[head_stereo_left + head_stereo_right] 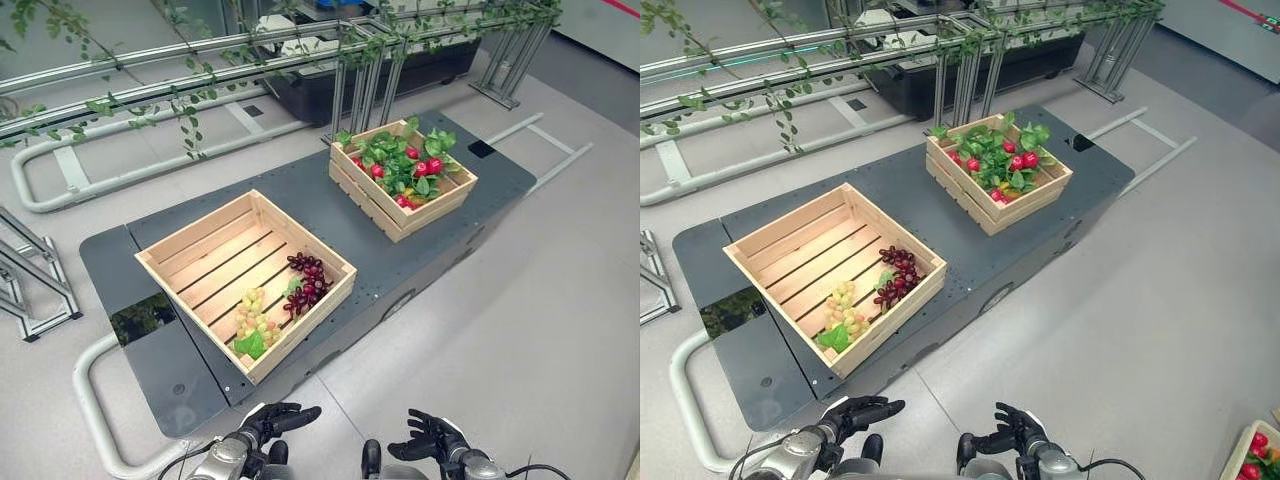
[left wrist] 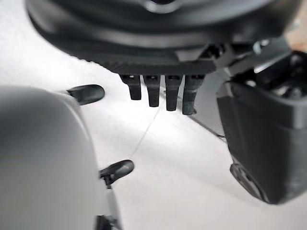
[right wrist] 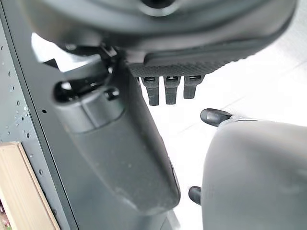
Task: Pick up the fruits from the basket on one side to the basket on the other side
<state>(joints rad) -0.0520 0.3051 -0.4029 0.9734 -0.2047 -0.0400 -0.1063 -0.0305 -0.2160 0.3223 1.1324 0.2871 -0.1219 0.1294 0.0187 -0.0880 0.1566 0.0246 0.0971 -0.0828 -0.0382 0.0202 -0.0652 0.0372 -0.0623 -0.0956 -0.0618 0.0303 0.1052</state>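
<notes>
At the left of the head views a wooden crate sits on the dark grey desk. Most of its slatted floor is bare. In its lower corner lies a green grape bunch, and just right of that a dark red grape bunch rests against the crate's lower-right wall.

Toward the upper right of the frame, well apart from the first crate, stands a smaller second crate. It is heaped with green leaves and several red fruits, some of them half buried in the foliage.

Along the bottom edge of the frame the left robot hand hangs low in front of the desk, its fingers loosely extended and empty. To its right the right robot hand is in much the same pose, fingers relaxed and apart, holding nothing. Neither touches a crate or a fruit.

Judging by how things lie, two bunches are already in the near crate, so the transfer looks under way, if the leafy crate is the source. Several red fruits are left in it, so most of the work appears to be ahead, and no grasp is in progress.
</notes>
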